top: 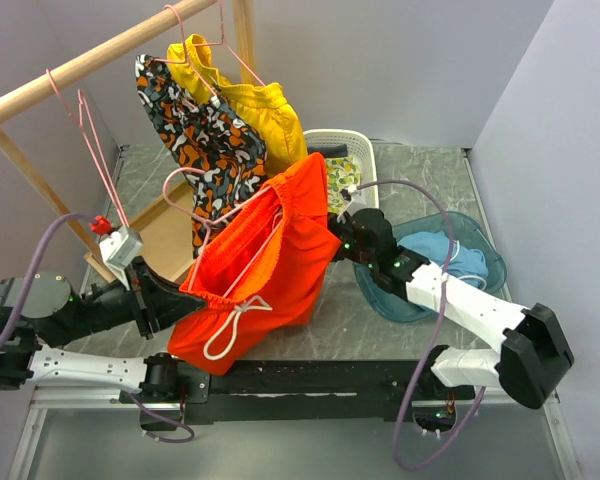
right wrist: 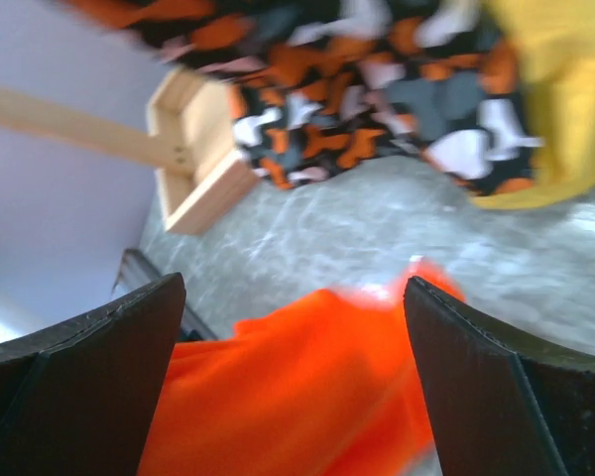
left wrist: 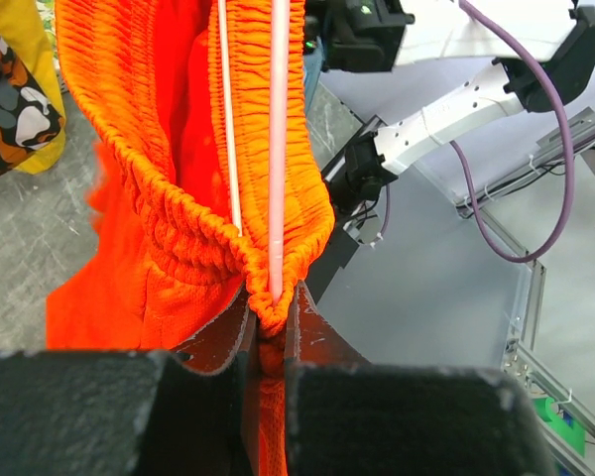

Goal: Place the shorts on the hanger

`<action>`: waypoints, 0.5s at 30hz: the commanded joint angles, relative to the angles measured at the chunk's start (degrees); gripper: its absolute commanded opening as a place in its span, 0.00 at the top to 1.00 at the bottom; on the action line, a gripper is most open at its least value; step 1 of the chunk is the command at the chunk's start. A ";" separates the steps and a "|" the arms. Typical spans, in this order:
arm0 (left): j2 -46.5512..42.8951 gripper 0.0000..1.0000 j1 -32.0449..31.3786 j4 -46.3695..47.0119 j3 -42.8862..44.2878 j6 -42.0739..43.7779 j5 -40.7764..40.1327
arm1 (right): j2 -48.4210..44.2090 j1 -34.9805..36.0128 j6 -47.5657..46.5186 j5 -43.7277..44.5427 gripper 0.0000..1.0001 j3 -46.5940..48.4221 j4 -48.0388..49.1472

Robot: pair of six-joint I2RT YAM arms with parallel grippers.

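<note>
From above, the plain bright orange-red fabric shorts [top: 270, 250] hung mid-frame over the grey marbled desk [top: 420, 168], between both arms. In the left wrist view, the left claw [left wrist: 268, 322] pinched their gathered waistband, with the thin pink wire hanger [left wrist: 278, 149] running inside it. In the right wrist view, the right claw [right wrist: 296, 288] gaped wide, the shorts at lower centre.

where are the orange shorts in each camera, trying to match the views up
Top external: the shorts hang mid-frame.
Left wrist: the shorts fill the upper left and centre, waistband pinched in the left gripper at the bottom.
Right wrist: the shorts are blurred at bottom centre, between the spread fingers of the right gripper.
Shared landmark: the camouflage shorts, seen in all three.
</note>
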 commanded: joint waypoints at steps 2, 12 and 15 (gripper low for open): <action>-2.50 0.99 1.14 5.07 1.50 0.35 -2.06 | -4.91 6.81 -1.57 -1.18 0.02 1.64 8.58; -4.43 0.99 8.51 2.53 3.34 -2.02 -8.47 | 4.84 11.67 -3.42 3.47 0.02 18.33 -2.40; -3.20 0.99 12.12 0.15 4.75 -3.43 -11.01 | 9.93 11.93 -3.15 4.97 0.02 23.95 -6.17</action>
